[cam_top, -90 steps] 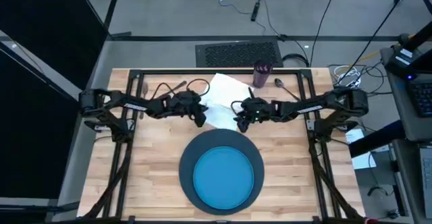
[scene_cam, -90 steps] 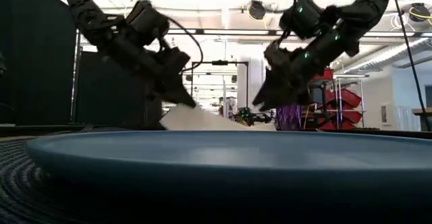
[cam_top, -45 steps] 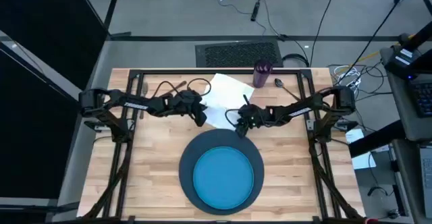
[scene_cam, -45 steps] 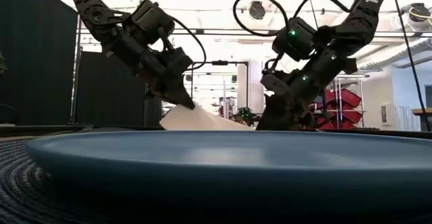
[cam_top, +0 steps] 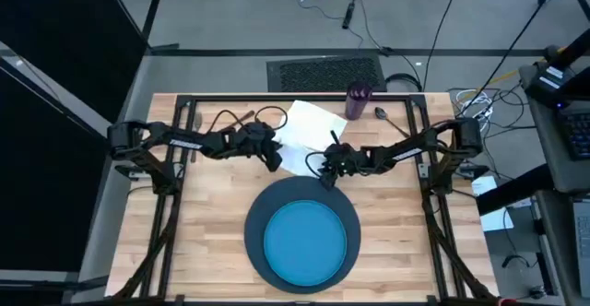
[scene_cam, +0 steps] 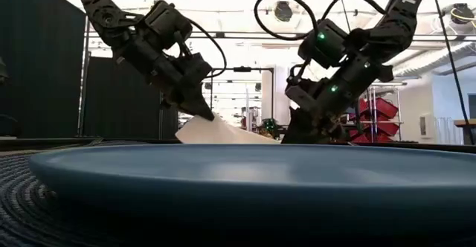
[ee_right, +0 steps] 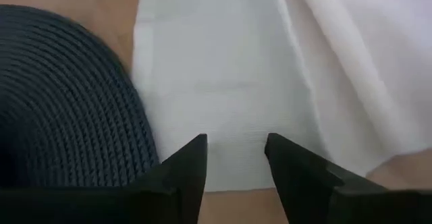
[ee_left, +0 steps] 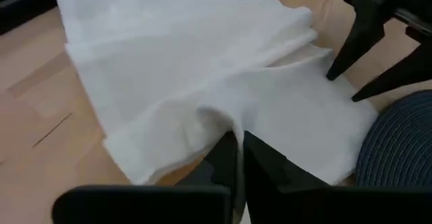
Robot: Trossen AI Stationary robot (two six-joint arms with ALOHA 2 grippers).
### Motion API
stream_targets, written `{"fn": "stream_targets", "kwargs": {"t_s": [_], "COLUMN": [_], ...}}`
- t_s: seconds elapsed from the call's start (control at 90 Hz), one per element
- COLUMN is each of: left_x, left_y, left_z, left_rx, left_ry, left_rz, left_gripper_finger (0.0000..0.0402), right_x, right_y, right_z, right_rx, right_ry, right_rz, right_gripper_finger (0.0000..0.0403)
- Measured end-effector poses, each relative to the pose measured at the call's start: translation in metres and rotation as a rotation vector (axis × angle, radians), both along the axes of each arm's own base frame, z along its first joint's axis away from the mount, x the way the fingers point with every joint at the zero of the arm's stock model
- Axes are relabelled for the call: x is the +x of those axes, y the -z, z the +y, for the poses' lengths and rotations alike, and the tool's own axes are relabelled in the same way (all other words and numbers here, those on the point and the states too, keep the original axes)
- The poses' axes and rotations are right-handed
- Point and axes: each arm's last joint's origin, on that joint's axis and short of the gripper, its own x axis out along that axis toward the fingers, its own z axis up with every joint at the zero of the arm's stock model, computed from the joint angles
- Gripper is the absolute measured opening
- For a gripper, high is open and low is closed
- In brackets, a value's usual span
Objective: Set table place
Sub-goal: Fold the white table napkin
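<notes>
White napkin (cam_top: 307, 133) lying at the table's (cam_top: 203, 214) far middle, just behind the mat (cam_top: 261, 209). Left gripper (ee_left: 237, 151) pinched shut on its near-left edge. Right gripper (ee_right: 235, 150) spread open, tips down at its near edge.

R gripper (cam_top: 324, 175) was brought down and toward the near edge of the white napkin (cam_top: 304, 133), beside the rim of the dark navy disc (cam_top: 267, 205); in the low view its tips were lowered to napkin level. Most of this was done in the first half-sec, then only a slight shift. R arm's elbow was drawn inward.
</notes>
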Motion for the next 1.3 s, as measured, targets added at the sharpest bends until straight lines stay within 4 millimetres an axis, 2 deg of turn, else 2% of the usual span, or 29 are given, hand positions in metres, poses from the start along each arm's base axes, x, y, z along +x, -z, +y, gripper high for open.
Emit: {"fn": "stream_targets", "kwargs": {"t_s": [0.233, 0.711, 0.833, 1.044, 1.3], "left_x": [0.0, 0.0, 0.0, 0.0, 0.006], "left_y": [0.0, 0.0, 0.0, 0.0, -0.01], "left_z": [0.0, 0.0, 0.0, 0.0, 0.001], "left_rx": [0.014, 0.019, 0.018, 0.018, 0.049], "left_ry": [0.011, 0.02, 0.022, 0.024, 0.025], "left_rz": [0.005, 0.007, 0.006, 0.004, -0.11], "left_gripper_finger": [0.0, 0.0, 0.0, 0.0, 0.0], "right_x": [-0.001, -0.002, -0.003, -0.003, 0.003], "right_y": [0.001, 0.004, 0.005, 0.005, -0.009], "right_z": [0.0, 0.017, 0.017, 0.016, 0.013], "right_rx": [-0.024, -0.127, -0.136, -0.17, -0.237], "right_ry": [-0.022, -0.131, -0.12, -0.109, -0.111], "right_rz": [0.015, 0.096, 0.099, 0.108, 0.078], "right_gripper_finger": [0.0103, 0.0116, 0.009, 0.0011, 0.0]}}
